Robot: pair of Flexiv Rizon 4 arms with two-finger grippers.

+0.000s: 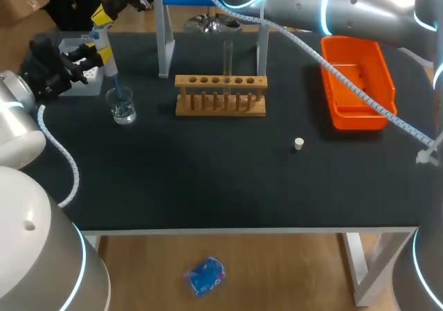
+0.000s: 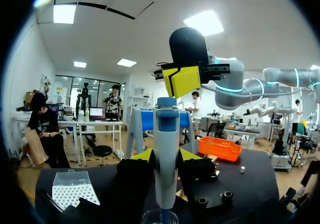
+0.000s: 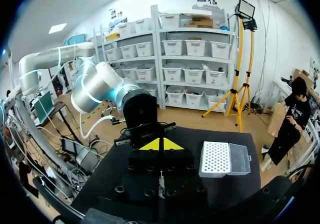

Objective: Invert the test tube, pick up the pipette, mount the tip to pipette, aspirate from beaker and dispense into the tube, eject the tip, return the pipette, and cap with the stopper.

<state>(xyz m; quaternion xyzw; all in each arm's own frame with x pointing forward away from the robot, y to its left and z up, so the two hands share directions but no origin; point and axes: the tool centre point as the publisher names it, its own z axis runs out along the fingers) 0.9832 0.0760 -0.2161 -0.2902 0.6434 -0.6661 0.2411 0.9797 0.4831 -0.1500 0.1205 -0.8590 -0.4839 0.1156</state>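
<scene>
My left gripper (image 1: pixel 82 56) is shut on the grey-and-blue pipette (image 1: pixel 105 51), holding it upright with its blue tip dipped into the glass beaker (image 1: pixel 122 108). In the left wrist view the pipette (image 2: pixel 166 134) stands between my fingers above the beaker (image 2: pixel 160 217). My right gripper (image 1: pixel 102 16) reaches across from the right; its shut yellow tips (image 2: pixel 182 80) sit right at the pipette's top. The test tube (image 1: pixel 227 58) stands upright in the wooden rack (image 1: pixel 220 96). A small white stopper (image 1: pixel 298 143) lies on the mat to the rack's right.
A tip box (image 1: pixel 77 67) sits behind my left gripper, also seen in the wrist views (image 2: pixel 75 188) (image 3: pixel 225 159). An orange bin (image 1: pixel 356 82) stands at the back right. A pipette stand's two posts (image 1: pixel 164 37) rise behind the rack.
</scene>
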